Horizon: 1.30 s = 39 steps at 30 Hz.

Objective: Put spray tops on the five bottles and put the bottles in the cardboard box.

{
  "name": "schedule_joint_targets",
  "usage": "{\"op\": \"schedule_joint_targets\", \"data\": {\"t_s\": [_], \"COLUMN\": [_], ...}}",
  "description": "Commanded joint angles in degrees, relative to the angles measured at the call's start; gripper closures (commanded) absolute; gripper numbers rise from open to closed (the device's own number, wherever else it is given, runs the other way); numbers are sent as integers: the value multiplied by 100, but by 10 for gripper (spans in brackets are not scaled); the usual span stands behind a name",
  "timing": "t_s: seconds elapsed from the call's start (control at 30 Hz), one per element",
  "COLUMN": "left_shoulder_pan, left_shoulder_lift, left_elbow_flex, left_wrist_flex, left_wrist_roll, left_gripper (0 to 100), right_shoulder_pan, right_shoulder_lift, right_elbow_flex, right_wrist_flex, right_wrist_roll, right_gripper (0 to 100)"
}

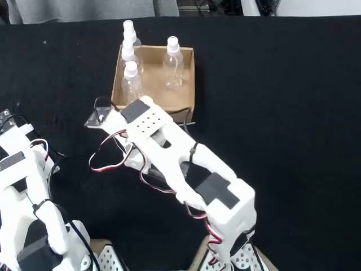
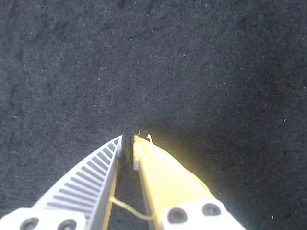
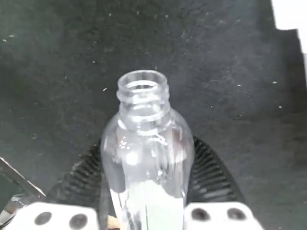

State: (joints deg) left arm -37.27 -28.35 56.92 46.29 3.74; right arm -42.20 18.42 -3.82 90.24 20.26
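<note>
Four bottles (image 1: 172, 65) with spray tops (image 1: 172, 41) stand in the cardboard box (image 1: 193, 73), just past the right tool (image 1: 99, 116). The left tool (image 2: 127, 140) is pinched almost closed, holding nothing, over the black bench (image 2: 216, 57). The right tool grips one clear bottle (image 3: 144, 124) with no top on.

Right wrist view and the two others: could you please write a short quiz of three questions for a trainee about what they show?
1. True or false: the bottle between the right jaws already wears a spray top.
2. How many white spray tops stand at the cardboard box in the high view? A) two B) four C) six
3. Fill in: the left jaws, over the black cloth, are ___ and hold nothing.
Key: 1 false, its neck is open; 2 B; 3 shut.
</note>
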Motion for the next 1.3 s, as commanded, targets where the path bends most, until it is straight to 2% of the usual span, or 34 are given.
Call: {"op": "schedule_joint_targets", "data": {"t_s": [0.0, 0.17, 0.37, 0.9, 1.1, 1.27], "left_shoulder_pan": [-40, -40, -40, -31, -31, -31], "left_shoulder_lift": [-229, -229, -229, -229, -220, -229], "left_elbow_flex": [-75, -75, -75, -75, -75, -75], "left_wrist_flex": [-105, -105, -105, -105, -105, -105], "left_wrist_roll": [0, 0, 0, 18, 18, 18], "left_gripper": [970, 970, 970, 970, 970, 970], "right_shoulder_pan": [44, 35, 62, 79, 193, 387], "right_shoulder_lift": [-637, -1068, -1675, -2290, -2721, -3108], "right_elbow_flex": [-242, 75, 549, 866, 1525, 1675], "right_wrist_flex": [105, -9, -413, -571, -1248, -1345], "right_wrist_roll": [9, -9, -378, -387, -387, -387], "right_gripper": [928, 928, 928, 951, 952, 952]}}
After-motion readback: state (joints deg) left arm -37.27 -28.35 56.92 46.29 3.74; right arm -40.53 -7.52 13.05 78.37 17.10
